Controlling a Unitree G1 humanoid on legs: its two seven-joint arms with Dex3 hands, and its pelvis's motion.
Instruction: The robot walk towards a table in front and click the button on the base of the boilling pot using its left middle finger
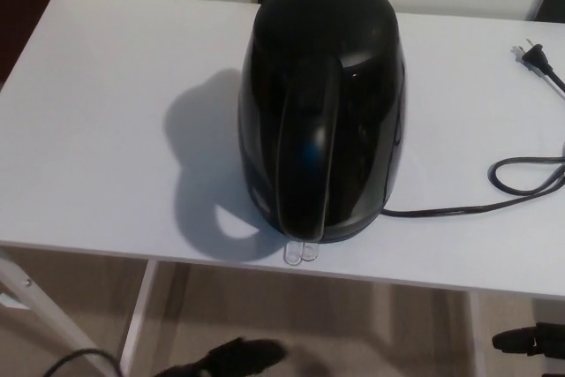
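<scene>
Glossy black boiling pot [322, 103] upright near the front edge of white table [106, 130], curved handle facing the camera, clear switch button [300, 252] protruding at the base just below the handle, power cord [494, 196] trailing right

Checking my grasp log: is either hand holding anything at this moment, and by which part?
Nothing is held. The left hand is a blur below the table edge, clear of the kettle; the right hand touches nothing.

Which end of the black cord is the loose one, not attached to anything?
The far-right end with the plug, lying bare on the white table. The cord's other end runs under the black kettle.
</scene>
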